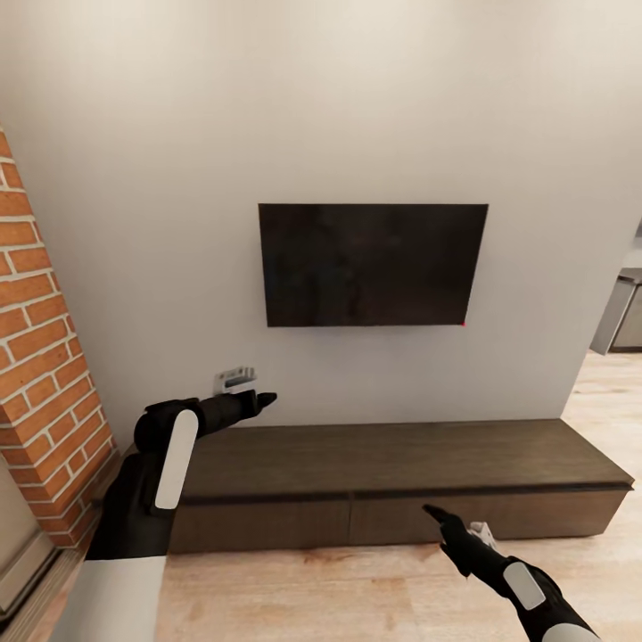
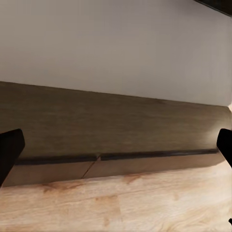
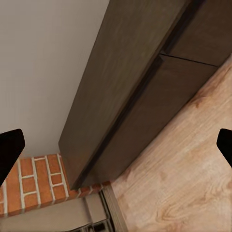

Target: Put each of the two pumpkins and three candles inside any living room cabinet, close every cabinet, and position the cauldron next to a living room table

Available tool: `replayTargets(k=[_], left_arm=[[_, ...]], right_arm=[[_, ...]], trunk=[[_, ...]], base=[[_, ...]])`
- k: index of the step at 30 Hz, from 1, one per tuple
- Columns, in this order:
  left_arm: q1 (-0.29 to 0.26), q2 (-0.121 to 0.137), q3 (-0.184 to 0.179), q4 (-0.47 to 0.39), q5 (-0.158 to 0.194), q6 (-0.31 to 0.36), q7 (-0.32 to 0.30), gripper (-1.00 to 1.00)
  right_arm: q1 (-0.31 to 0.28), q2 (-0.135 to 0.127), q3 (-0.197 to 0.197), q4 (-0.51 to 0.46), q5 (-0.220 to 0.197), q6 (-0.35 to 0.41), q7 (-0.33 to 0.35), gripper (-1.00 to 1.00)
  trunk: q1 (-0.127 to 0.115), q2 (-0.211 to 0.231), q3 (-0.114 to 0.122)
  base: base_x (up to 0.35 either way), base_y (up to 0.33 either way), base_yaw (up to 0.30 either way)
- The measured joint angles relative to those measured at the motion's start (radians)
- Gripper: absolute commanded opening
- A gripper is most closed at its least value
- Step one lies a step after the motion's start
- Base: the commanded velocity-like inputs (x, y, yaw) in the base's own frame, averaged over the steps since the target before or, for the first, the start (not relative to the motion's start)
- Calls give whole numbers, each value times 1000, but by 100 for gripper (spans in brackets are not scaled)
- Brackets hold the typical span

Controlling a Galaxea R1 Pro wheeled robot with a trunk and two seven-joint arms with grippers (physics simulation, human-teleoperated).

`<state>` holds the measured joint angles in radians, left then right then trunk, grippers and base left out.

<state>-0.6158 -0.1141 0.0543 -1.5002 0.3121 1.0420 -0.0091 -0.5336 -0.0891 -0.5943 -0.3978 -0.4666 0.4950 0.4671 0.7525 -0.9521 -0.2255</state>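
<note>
The long, low, dark brown cabinet (image 1: 401,455) stands against the white wall, its two wide fronts shut and meeting at a seam near the middle. My left gripper (image 1: 264,398) hovers above the cabinet's left end, open and holding nothing. In the left wrist view the left gripper (image 2: 117,147) looks along the cabinet (image 2: 121,125) top. My right gripper (image 1: 433,514) hangs low in front of the right-hand front, also open and holding nothing. In the right wrist view the right gripper (image 3: 117,145) faces the cabinet (image 3: 130,72) fronts. The pumpkins, candles and cauldron are out of view.
A dark television (image 1: 373,265) hangs on the wall above the cabinet. A brick wall (image 1: 45,357) closes the left side. Light wooden floor (image 1: 357,588) runs in front. A grey unit (image 1: 620,312) stands far right.
</note>
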Motion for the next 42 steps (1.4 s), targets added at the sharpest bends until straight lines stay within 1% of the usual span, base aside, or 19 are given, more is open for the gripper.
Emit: replayTargets(k=[5, 7, 8, 10, 13, 15, 18, 20, 21, 22, 24, 27, 31, 41, 42], left_arm=[[0, 0, -7, -2, 1, 0, 0, 100], [0, 0, -19, -2, 2, 0, -1, 100], [0, 0, -24, -2, 2, 0, -1, 100], [0, 0, -27, -2, 2, 0, -1, 100], [1, 0, -31, -2, 2, 0, -1, 100], [1, 0, -33, -3, 2, 0, -1, 100], [1, 0, -34, -3, 2, 0, -1, 100], [0, 0, -34, -3, 3, 0, -1, 100], [0, 0, -34, -3, 2, 0, -1, 100], [0, 0, -34, -3, 2, 0, -1, 100], [0, 1, -34, -3, 3, 0, -1, 100], [0, 1, -34, -2, 3, 0, -1, 100], [0, 1, -34, -1, 2, 0, -1, 100], [1, 3, -34, -1, 3, 0, -1, 100], [1, 3, -34, -1, 3, 0, -1, 100]], right_arm=[[1, -3, -4, 1, -7, -1, -4, 100], [1, -3, -6, 2, -8, -20, -11, 100], [1, -3, -6, 9, -8, -55, -17, 100], [1, -4, -6, 28, -9, -98, -24, 100], [1, -6, -8, 61, -10, -148, -26, 100], [1, -14, -9, 84, -12, -180, -17, 100], [1, -21, -9, 94, -12, -190, 11, 100], [1, -25, -15, 99, -12, -195, 51, 100], [2, -26, -20, 100, -12, -196, 63, 100], [2, -27, -34, 102, -11, -198, 82, 100], [2, -28, -47, 103, -11, -199, 95, 100], [2, -28, -61, 104, -10, -200, 109, 100], [2, -29, -68, 103, -10, -201, 117, 100], [3, -29, -72, 102, -10, -202, 138, 100], [3, -29, -72, 102, -10, -202, 140, 100]], trunk=[[0, 0, 0], [0, 0, 0], [0, 0, 0], [0, 0, 0], [0, 0, 0], [0, 0, 0], [0, 0, 0], [0, 0, 0], [0, 0, 0], [0, 0, 0], [0, 0, 0], [0, 0, 0], [0, 0, 0], [0, 0, 0], [4, -7, -3]], base=[[49, 0, 0], [21, 0, 0], [43, 0, 0], [106, 0, 0], [218, 0, 0], [277, 0, 0], [214, 0, 0], [108, 0, 0], [62, 0, 0], [49, 0, 0], [36, 0, 0], [118, 0, 0], [150, 0, 0], [32, 0, 0], [4, 0, 0]])
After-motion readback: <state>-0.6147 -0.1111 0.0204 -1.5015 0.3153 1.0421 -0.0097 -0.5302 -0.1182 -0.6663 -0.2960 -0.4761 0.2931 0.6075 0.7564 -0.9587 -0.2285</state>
